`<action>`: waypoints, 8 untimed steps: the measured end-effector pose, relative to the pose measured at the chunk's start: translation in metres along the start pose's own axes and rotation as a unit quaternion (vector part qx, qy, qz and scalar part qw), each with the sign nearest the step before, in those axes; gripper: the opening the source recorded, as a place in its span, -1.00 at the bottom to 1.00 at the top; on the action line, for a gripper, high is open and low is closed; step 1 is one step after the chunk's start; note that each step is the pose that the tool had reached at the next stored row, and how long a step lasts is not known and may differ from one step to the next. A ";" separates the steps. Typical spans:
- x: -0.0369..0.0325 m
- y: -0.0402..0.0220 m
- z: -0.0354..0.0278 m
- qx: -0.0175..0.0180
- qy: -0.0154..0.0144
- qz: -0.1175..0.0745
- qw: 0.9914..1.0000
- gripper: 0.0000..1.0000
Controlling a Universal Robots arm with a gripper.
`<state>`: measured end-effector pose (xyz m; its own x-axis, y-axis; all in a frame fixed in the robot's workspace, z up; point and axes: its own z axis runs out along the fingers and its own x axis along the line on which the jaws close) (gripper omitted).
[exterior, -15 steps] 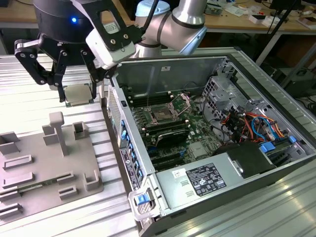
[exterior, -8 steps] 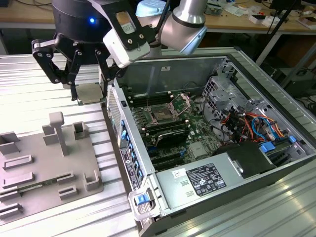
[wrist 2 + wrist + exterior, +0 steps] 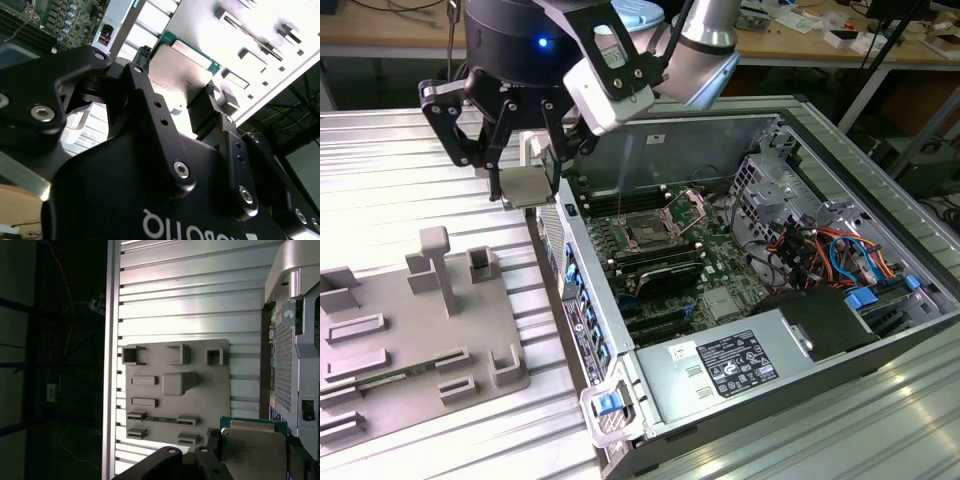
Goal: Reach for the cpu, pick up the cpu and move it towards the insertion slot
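Your pincer [image 3: 525,180] is clamped on the cpu [image 3: 526,186], gripping its opposite edges so it hangs flat, lifted above the surface [image 3: 400,170], just outside the computer case [image 3: 620,370] wall, well short of the insertion slot [image 3: 648,232].

Black gripper [image 3: 177,107] clamped on silvery cpu [image 3: 175,75], one finger [image 3: 150,107] at each edge, grey tray [image 3: 260,45] beyond, green board [image 3: 45,17] off to one side

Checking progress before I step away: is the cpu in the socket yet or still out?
Out. The claw grips the cpu in the air beside the computer case, while the insertion slot sits open and empty.
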<state>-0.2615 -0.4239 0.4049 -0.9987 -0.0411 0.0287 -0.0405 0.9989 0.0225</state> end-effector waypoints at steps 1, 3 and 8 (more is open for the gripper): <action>-0.0017 -0.0001 -0.0001 0.000 0.000 0.000 1.000 0.10; -0.0052 -0.0002 -0.0002 0.000 0.000 0.000 1.000 0.10; -0.0123 -0.0004 -0.0002 0.000 0.000 0.000 1.000 0.10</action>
<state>-0.2492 -0.4238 0.4048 -0.9988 -0.0413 0.0281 -0.0406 0.9989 0.0225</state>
